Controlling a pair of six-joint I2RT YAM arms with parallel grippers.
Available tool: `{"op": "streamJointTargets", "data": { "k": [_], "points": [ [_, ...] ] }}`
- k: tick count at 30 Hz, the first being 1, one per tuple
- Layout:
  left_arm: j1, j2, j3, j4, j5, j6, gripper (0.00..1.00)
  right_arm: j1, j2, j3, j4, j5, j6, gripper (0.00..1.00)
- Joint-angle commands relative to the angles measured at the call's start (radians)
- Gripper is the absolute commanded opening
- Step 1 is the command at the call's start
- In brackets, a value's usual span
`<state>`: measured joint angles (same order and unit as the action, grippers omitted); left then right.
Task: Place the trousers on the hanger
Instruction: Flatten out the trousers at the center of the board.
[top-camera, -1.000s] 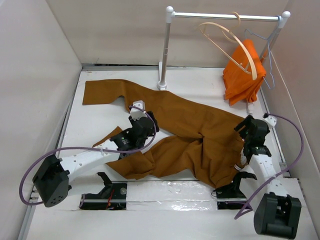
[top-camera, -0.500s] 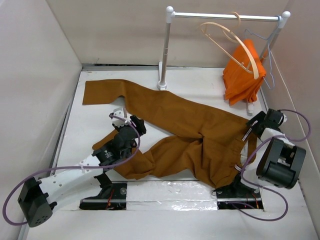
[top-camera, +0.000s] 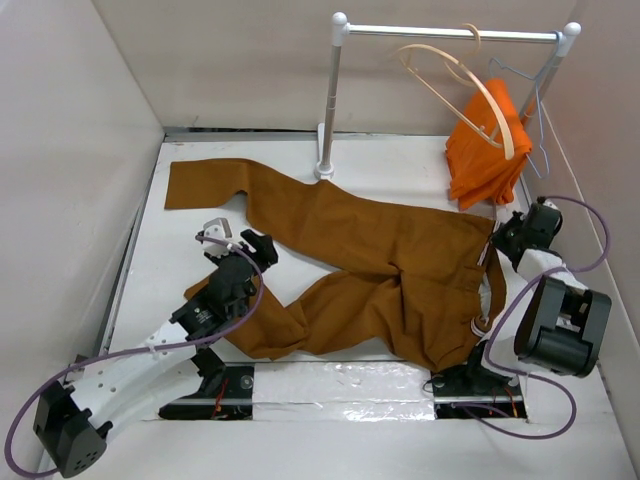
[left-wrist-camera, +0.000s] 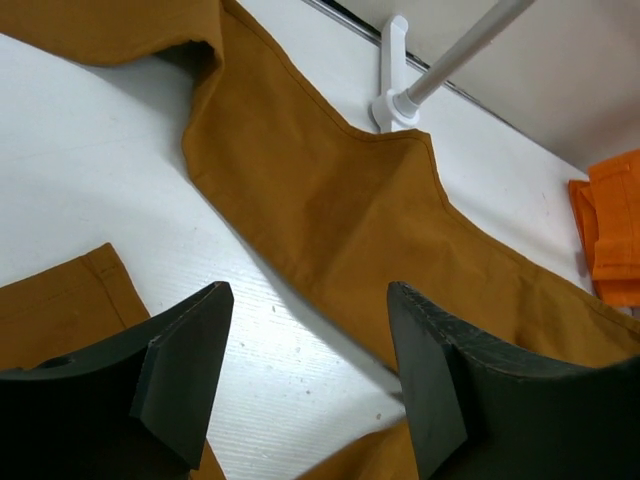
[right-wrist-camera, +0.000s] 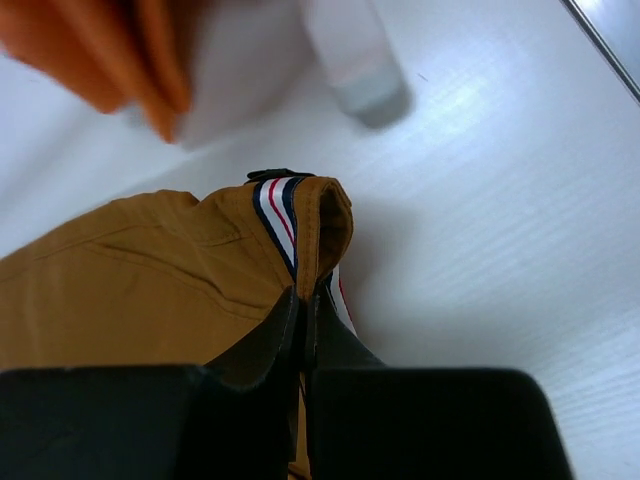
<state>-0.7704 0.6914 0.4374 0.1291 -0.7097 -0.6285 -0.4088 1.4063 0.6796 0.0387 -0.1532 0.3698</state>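
A white worktop (top-camera: 190, 240) carries the long rust-brown cloth trousers (top-camera: 380, 250), which lie flat and rumpled across most of it. One leg runs to the far left corner, passing just beside the foot of a white metal clothes rail (top-camera: 330, 100). The other leg is folded back toward the near edge, and the waistband lies at the right side.

On the rail's right half hangs a bright orange garment (top-camera: 485, 150), draped down to the worktop's far right corner. The pale beige wooden hanger (top-camera: 480, 95) with curved arms hangs by its hook from the same bar. It is tilted, bare of clothing, and sits in front of the orange cloth, well apart from the trousers. A thin grey-blue wire hanger (top-camera: 535, 110) is at the bar's right end.

The left fingers (left-wrist-camera: 180, 350) are spread wide and hold nothing, poised over bare worktop between the two legs. The right fingers (right-wrist-camera: 270, 340) are pressed together on the edge of the waistband, whose striped inner trim (right-wrist-camera: 275, 215) stands up just past the tips.
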Motion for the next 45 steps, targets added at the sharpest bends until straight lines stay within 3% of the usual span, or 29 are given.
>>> {"op": "streamJointTargets", "data": {
  "k": [1,8,17,18,20,21,22,24,26,30,33,34,37,45],
  "points": [
    [0.006,-0.013,-0.014,0.006,-0.066,-0.036,0.61,0.041,-0.058,0.043,0.135,0.023,0.003,0.0],
    [0.038,0.104,0.033,-0.031,-0.131,-0.094,0.62,0.099,0.178,0.333,0.006,0.179,-0.055,0.0],
    [0.333,0.227,0.069,0.058,0.169,-0.099,0.62,0.07,0.292,0.489,-0.006,0.245,-0.063,0.04],
    [0.376,0.238,0.075,0.058,0.179,-0.105,0.62,0.082,0.29,0.494,-0.016,0.247,-0.057,0.08],
    [0.417,0.281,0.089,0.07,0.208,-0.132,0.62,0.109,0.274,0.46,-0.004,0.228,-0.01,0.34],
    [0.439,0.299,0.09,0.081,0.225,-0.143,0.62,0.122,0.235,0.436,0.001,0.225,0.015,0.49],
    [0.483,0.322,0.095,0.093,0.242,-0.158,0.62,0.136,0.205,0.398,0.018,0.222,0.059,0.78],
    [0.519,0.391,0.119,0.092,0.285,-0.204,0.62,0.171,0.093,0.262,0.098,0.204,0.093,0.96],
    [0.53,0.445,0.147,0.081,0.257,-0.235,0.62,0.189,0.002,0.163,0.159,0.201,0.144,1.0],
    [0.582,0.522,0.188,0.072,0.246,-0.348,0.62,0.225,-0.208,-0.085,0.259,0.161,0.195,0.98],
    [0.622,0.577,0.237,0.044,0.312,-0.411,0.62,0.28,-0.331,-0.251,0.338,0.084,0.201,0.73],
    [0.622,0.586,0.251,0.031,0.308,-0.419,0.62,0.295,-0.354,-0.309,0.349,0.074,0.19,0.44],
    [0.634,0.632,0.316,-0.031,0.244,-0.439,0.62,0.318,-0.421,-0.365,0.36,-0.015,0.155,0.0],
    [0.855,0.943,0.608,-0.252,0.306,-0.373,0.59,0.606,-0.584,-0.419,0.383,-0.14,0.031,0.0]
  ]
}}
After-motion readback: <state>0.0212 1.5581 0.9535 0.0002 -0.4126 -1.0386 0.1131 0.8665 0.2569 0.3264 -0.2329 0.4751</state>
